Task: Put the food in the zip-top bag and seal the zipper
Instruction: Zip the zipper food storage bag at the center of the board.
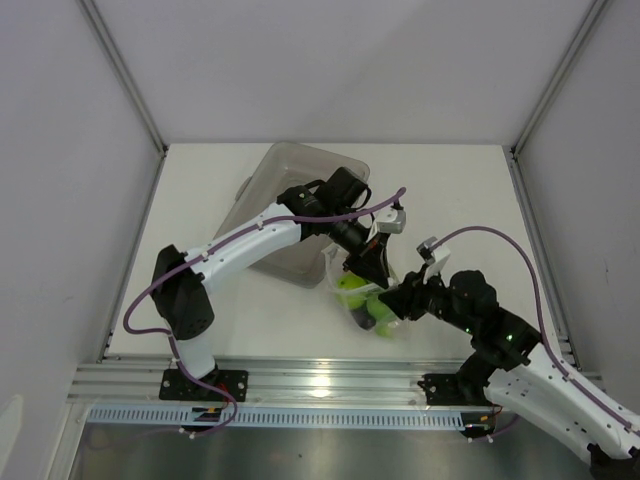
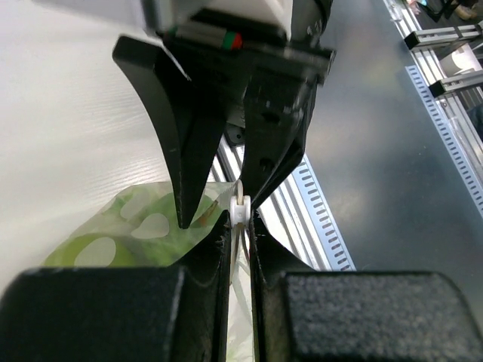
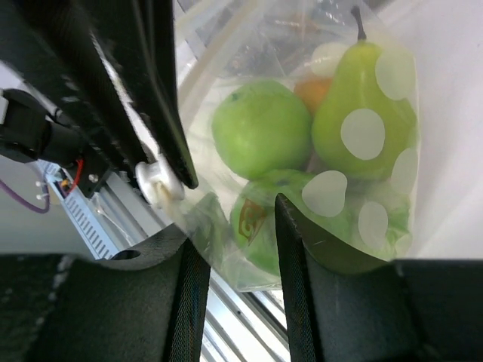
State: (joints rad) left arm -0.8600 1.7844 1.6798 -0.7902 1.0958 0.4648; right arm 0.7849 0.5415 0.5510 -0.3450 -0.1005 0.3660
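The clear zip-top bag (image 1: 362, 298) sits between both grippers and holds the food: a green apple (image 3: 260, 128), a green pear (image 3: 362, 113), another green fruit (image 3: 264, 219) and an orange fruit (image 3: 313, 90). The cauliflower and eggplant pieces are hidden. My left gripper (image 2: 239, 226) is shut on the bag's zipper edge, right behind the white slider (image 2: 239, 210); it also shows in the top view (image 1: 372, 268). My right gripper (image 3: 234, 219) is open, its fingers straddling the bag's edge next to the slider, and it also shows in the top view (image 1: 398, 300).
The grey translucent tray (image 1: 290, 180) lies behind the left arm at the back of the table. The aluminium rail (image 1: 330, 385) runs along the near edge, just below the bag. White walls close in the table's left and right sides.
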